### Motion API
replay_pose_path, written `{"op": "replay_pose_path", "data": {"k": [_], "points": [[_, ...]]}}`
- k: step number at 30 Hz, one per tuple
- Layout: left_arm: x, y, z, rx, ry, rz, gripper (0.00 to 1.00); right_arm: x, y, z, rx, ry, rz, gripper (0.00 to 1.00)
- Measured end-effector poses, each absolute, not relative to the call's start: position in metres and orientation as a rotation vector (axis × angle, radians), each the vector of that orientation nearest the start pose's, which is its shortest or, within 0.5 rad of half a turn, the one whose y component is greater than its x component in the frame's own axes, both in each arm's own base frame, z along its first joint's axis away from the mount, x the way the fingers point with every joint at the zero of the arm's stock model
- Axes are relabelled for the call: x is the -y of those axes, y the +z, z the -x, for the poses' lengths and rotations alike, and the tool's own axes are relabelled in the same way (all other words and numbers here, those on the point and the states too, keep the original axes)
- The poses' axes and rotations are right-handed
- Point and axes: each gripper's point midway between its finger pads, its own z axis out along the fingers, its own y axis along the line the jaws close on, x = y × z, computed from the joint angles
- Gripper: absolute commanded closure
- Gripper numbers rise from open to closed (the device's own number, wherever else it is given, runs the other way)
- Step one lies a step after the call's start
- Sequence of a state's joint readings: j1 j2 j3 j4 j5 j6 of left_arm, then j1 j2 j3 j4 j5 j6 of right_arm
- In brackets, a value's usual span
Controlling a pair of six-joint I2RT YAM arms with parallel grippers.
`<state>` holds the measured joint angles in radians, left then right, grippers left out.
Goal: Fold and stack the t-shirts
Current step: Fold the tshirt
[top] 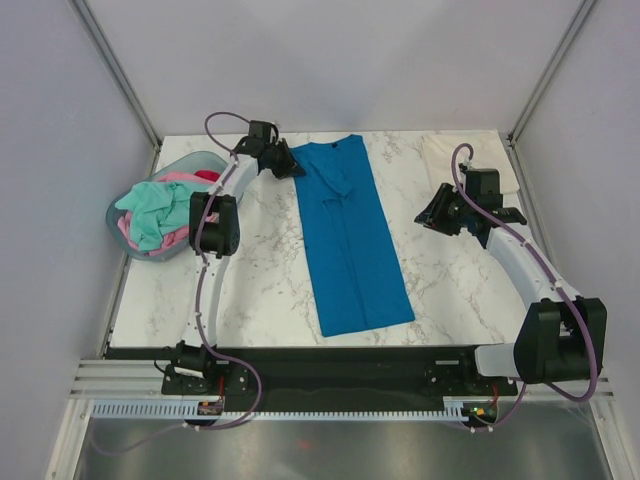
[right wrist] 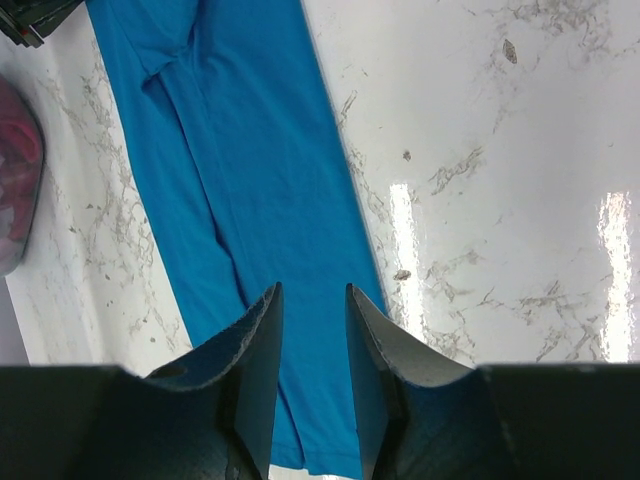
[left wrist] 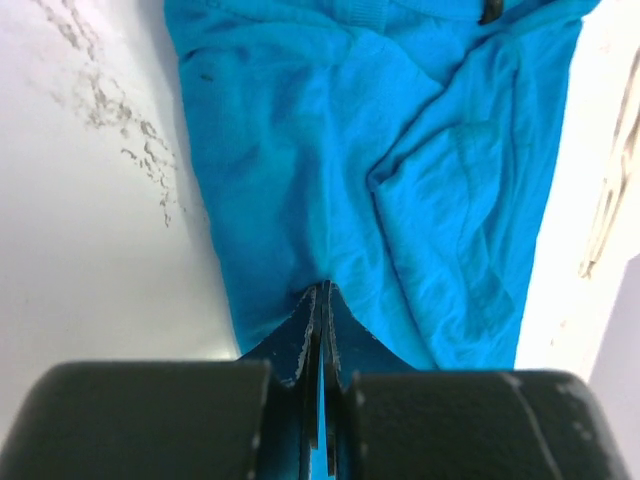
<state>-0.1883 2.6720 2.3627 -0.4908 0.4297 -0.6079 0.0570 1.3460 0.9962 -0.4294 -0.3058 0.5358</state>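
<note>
Blue t-shirt folded lengthwise, L gripper pinching edge, R gripper parted, empty

No legible text, label or number anywhere

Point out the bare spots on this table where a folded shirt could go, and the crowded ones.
Bare marble lies between the blue shirt and the right arm, and between it and the left arm. Crowded: far left, where basket, left claw and shirt meet; the cream shirt fills the far right corner.
</note>
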Motion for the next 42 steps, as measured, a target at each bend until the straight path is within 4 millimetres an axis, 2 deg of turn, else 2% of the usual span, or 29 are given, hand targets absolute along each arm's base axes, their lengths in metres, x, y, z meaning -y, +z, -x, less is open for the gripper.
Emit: {"op": "replay_pose_path", "data": {"k": [4,6,9,11,14,17,19,21,24,27,29,31,35,40,42], "points": [[0.215,0.034,-0.608,-2.419,-0.939,0.278,0.97,-0.093,0.150,-0.349,-2.367,0.639,-0.407,0.60],[0.215,0.031,-0.597,-2.437,-0.953,0.280,0.96,-0.093,0.145,-0.347,-2.379,0.636,-0.406,0.60],[0.214,0.038,-0.579,-2.452,-0.971,0.276,0.94,-0.092,0.132,-0.340,-2.413,0.628,-0.407,0.59],[0.214,0.051,-0.572,-2.442,-0.977,0.267,0.92,-0.091,0.124,-0.334,-2.439,0.622,-0.408,0.59],[0.215,0.086,-0.559,-2.401,-0.987,0.238,0.90,-0.092,0.114,-0.326,-2.471,0.622,-0.408,0.59],[0.217,0.122,-0.537,-2.361,-0.995,0.207,0.90,-0.092,0.108,-0.321,-2.487,0.624,-0.408,0.59],[0.223,0.140,-0.514,-2.348,-0.999,0.179,0.91,-0.092,0.104,-0.318,-2.499,0.622,-0.412,0.60],[0.235,0.145,-0.483,-2.363,-1.006,0.143,0.94,-0.092,0.099,-0.314,-2.512,0.620,-0.418,0.60],[0.269,0.128,-0.419,-2.456,-1.027,0.061,0.94,-0.091,0.096,-0.312,-2.522,0.619,-0.422,0.61],[0.300,0.092,-0.348,-2.595,-1.038,-0.056,0.94,-0.091,0.094,-0.310,-2.529,0.618,-0.424,0.61],[0.310,0.069,-0.306,-2.687,-1.033,-0.119,0.94,-0.091,0.094,-0.309,-2.531,0.619,-0.425,0.60],[0.309,0.051,-0.271,-2.770,-1.013,-0.152,0.94,-0.091,0.093,-0.308,-2.534,0.618,-0.426,0.59],[0.300,0.034,-0.237,-2.843,-0.991,-0.153,0.94,-0.093,0.084,-0.298,-2.559,0.630,-0.427,0.56],[0.291,0.014,-0.214,-2.906,-0.937,-0.135,0.95,-0.101,0.068,-0.280,-2.623,0.637,-0.386,0.53],[0.287,0.014,-0.212,-2.904,-0.920,-0.124,0.95,-0.106,0.063,-0.271,-2.650,0.640,-0.364,0.51]]}}
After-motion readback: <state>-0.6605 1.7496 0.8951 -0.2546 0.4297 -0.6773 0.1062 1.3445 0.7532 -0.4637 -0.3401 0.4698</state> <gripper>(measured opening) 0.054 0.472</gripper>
